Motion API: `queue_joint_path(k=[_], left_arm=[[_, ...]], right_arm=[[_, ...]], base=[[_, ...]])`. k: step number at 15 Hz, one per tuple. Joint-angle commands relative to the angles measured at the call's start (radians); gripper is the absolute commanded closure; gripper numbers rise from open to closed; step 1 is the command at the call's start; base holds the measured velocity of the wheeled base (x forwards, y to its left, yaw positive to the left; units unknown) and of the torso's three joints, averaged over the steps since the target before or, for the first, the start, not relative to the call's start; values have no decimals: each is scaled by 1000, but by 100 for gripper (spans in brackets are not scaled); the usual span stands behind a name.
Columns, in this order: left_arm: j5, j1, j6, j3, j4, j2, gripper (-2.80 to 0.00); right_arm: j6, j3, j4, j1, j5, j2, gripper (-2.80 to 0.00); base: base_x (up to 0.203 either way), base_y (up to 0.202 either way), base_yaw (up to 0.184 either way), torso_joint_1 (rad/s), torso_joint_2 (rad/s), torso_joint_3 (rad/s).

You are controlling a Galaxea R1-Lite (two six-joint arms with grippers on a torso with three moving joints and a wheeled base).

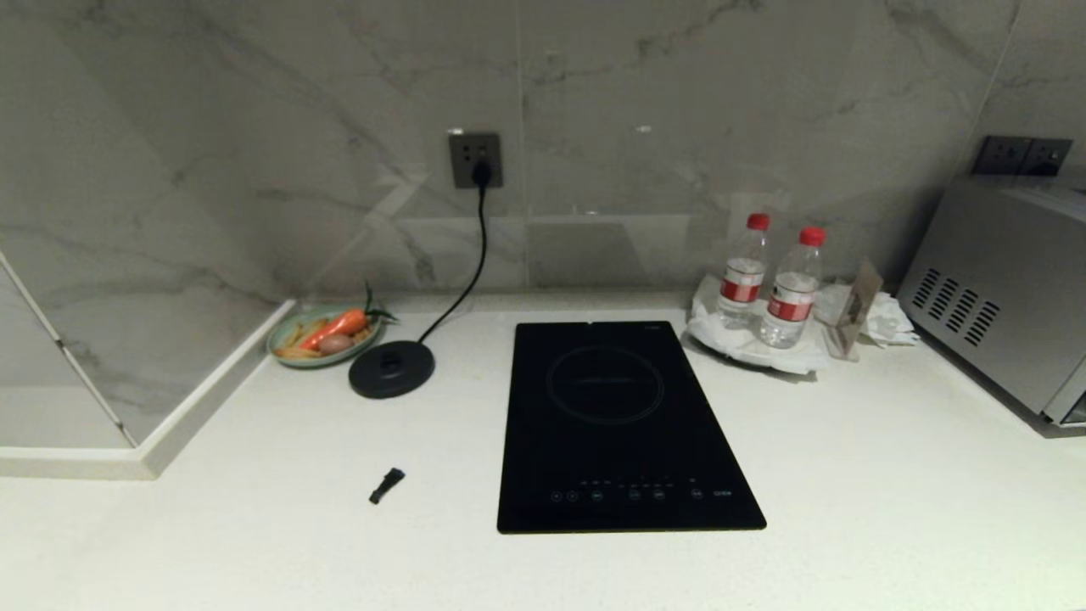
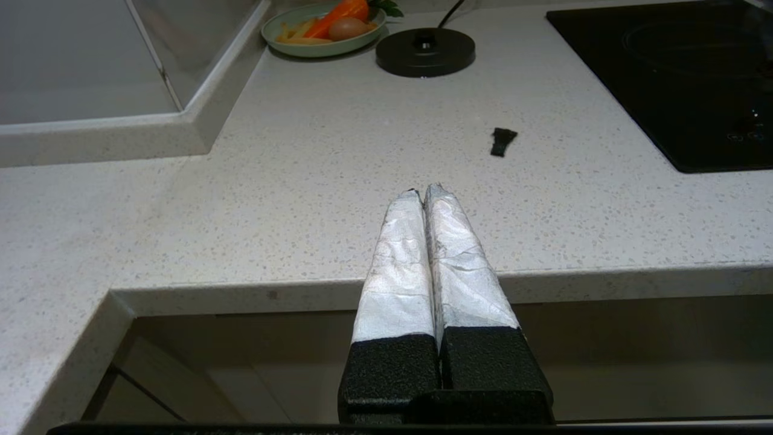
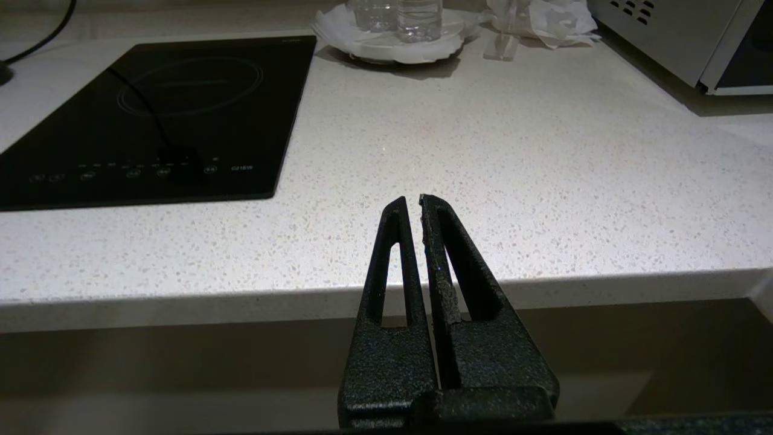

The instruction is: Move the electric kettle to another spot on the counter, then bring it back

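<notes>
The electric kettle is out of view in all three views. The white speckled counter (image 1: 254, 535) lies before me, its rounded front edge close under both wrist cameras. My left gripper (image 2: 423, 190), its fingers wrapped in silver tape, is shut and empty, level with the counter (image 2: 290, 181) edge. My right gripper (image 3: 410, 198) is shut too, with nothing in it, in front of the counter (image 3: 495, 151) to the right of the hob. Neither arm appears in the head view.
A flat black round base (image 1: 392, 369) with a cord to the wall socket (image 1: 475, 159) sits at the back left, beside a plate (image 1: 280, 346) of food. The black hob (image 1: 624, 424) is central. Two water bottles (image 1: 768, 280) and a silver oven (image 1: 1001, 288) stand on the right. A small black piece (image 1: 387, 485) lies left of the hob.
</notes>
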State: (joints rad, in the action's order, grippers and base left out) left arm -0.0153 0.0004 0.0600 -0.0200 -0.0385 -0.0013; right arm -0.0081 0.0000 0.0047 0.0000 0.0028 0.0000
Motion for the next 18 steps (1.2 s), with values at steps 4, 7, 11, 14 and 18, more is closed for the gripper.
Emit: queue_joint_path(k=[4, 7, 11, 14, 18], left_arm=[[2, 0, 0, 0, -3, 1, 0], [3, 0, -6, 0, -3, 1, 0], [4, 0, -6, 0, -2, 1, 0], [4, 0, -6, 0, -1, 1, 0], [5, 1, -8, 0, -3, 1, 0]], right_arm=[[0, 0, 0, 0, 0, 2, 0], [0, 0, 0, 0, 0, 2, 0], [0, 0, 0, 0, 0, 2, 0], [0, 0, 0, 0, 0, 2, 0], [0, 0, 0, 0, 0, 2, 0]], base=[[0, 0, 0, -132, 368, 233], [0, 0, 0, -170, 496, 331], [0, 0, 0, -162, 542, 376], [0, 0, 0, -136, 517, 385], [0, 0, 0, -99, 488, 387]])
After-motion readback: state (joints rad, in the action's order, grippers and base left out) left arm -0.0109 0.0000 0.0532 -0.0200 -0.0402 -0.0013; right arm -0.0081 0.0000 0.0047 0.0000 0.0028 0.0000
